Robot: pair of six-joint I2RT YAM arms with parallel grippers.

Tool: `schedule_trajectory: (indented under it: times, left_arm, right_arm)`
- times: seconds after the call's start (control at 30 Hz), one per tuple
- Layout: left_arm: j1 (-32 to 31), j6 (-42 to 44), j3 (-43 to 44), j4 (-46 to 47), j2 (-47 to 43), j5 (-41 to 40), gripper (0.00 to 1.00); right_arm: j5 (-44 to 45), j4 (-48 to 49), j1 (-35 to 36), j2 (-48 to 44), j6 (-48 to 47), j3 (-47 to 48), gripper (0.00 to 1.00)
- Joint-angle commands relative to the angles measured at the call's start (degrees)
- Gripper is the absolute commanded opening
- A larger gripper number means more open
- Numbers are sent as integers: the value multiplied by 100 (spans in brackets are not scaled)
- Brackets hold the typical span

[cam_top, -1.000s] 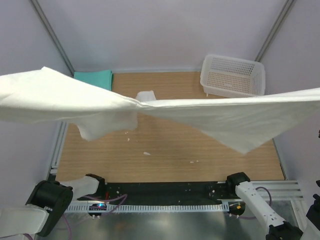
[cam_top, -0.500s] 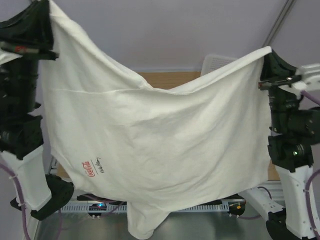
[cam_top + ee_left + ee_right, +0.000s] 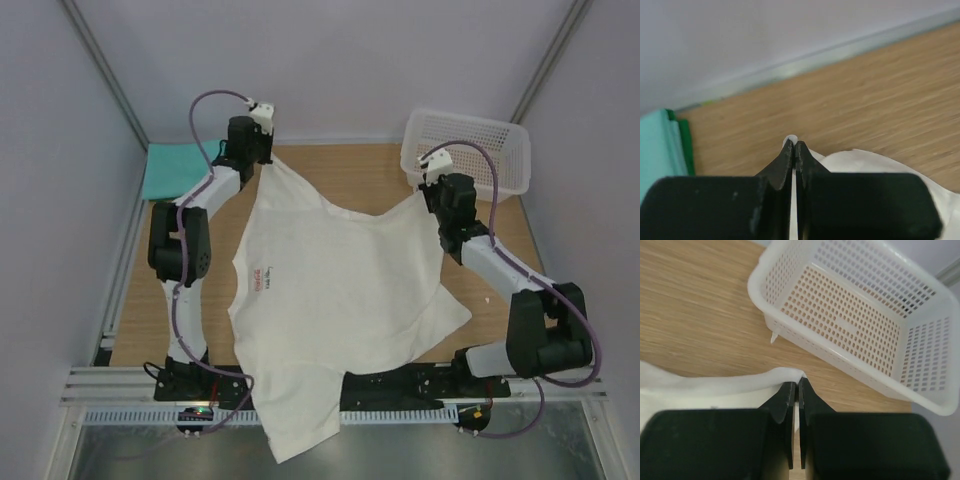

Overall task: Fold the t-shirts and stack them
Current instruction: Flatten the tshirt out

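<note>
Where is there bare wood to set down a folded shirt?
The clearest bare wood is the far strip between the left end effector and the white plastic mesh basket, beyond the spread white t-shirt, which covers the middle. The folded teal-green t-shirt fills the far-left corner.

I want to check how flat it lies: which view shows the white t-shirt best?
The top external view: the whole white t-shirt shows, spread over the table. Each wrist view shows only a pinched edge.

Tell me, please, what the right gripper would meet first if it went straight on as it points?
Probably the near wall of the white mesh basket, past a strip of table. The right gripper, shut on the white t-shirt, points at it; depth is unclear.
</note>
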Motion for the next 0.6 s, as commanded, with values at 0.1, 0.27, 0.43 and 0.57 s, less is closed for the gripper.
schedule_trajectory:
  times: [0.1, 0.27, 0.43, 0.57]
  left_arm:
    - [73, -787, 1514, 261, 1383, -102, 0]
    - [91, -911, 1710, 75, 1526, -480, 0]
    - [196, -1007, 1499, -285, 1158, -815, 0]
    - [293, -1254, 1235, -758, 509, -1006, 0]
  right_arm:
    - [90, 977, -406, 1200, 256, 613, 1]
    - [-52, 739, -485, 1921, 168, 1115, 1]
    - [159, 607, -564, 2308, 273, 1564, 1]
    - [160, 414, -600, 2519, 414, 1932, 2]
